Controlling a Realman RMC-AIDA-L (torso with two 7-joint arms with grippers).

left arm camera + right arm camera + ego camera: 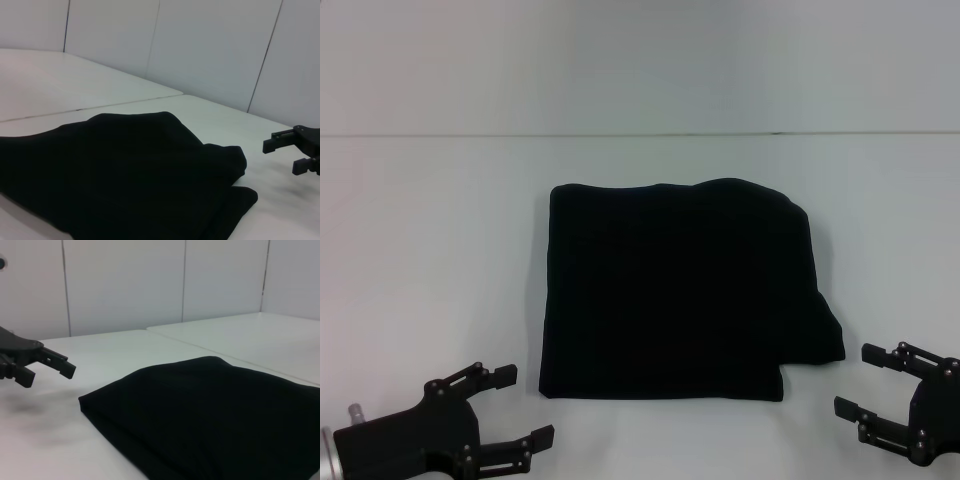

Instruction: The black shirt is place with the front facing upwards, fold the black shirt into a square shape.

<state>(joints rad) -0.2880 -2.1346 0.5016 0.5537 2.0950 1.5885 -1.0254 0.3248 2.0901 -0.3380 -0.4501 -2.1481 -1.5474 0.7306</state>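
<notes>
One black shirt (pixel 675 295) lies folded into a rough square at the middle of the white tabletop (pixel 430 260). The left gripper (pixel 525 405) at 7 o'clock and the right gripper (pixel 865 382) at 4 o'clock hover apart from it, fingers spread wide, holding nothing.

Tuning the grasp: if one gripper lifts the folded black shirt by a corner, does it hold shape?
Probably not. The black shirt is layered soft cloth with a flap sticking out near the right gripper, so it would likely droop and unfold. Pushed, it would probably bunch rather than slide on the white table.
</notes>
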